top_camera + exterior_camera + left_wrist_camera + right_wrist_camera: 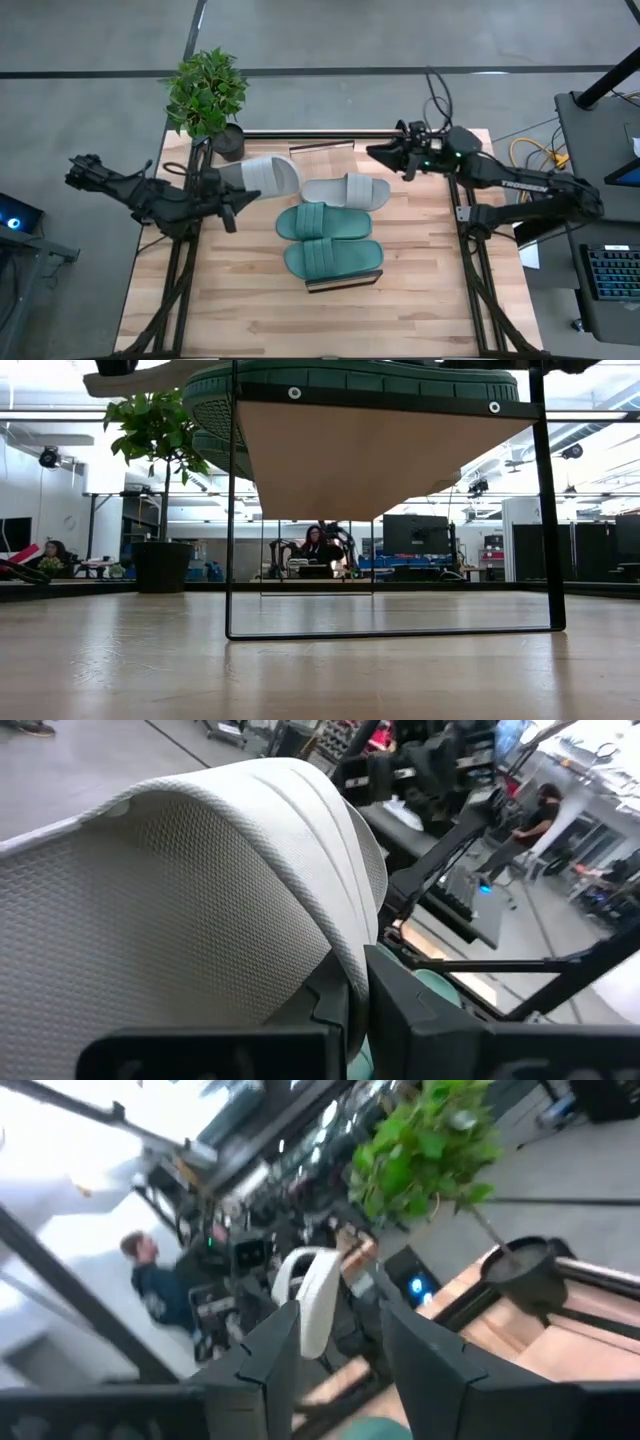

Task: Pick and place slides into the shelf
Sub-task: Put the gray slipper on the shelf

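Three slides up on the shelf, fourth one in the left gripper

The table (250, 310) has the shelf (345, 282) sitting mid-way across it, and on its plank top lie both teal slides (325, 222), side by side, with one grey slide (348, 190) just behind them (from table height you mostly see the plank's underside and a green sole poking over the edge). A potted plant (207, 92) stands at the far left corner. The left gripper (232, 203) is clamped tight on the second grey slide (262, 176), pinching its strap; that one hangs in the air just left of the resting grey one, angled toward the plant. The right gripper (378, 152) hovers near the far edge, right of the shelf, fingers parted with nothing between them. A person (314, 544) sits way back in the room.
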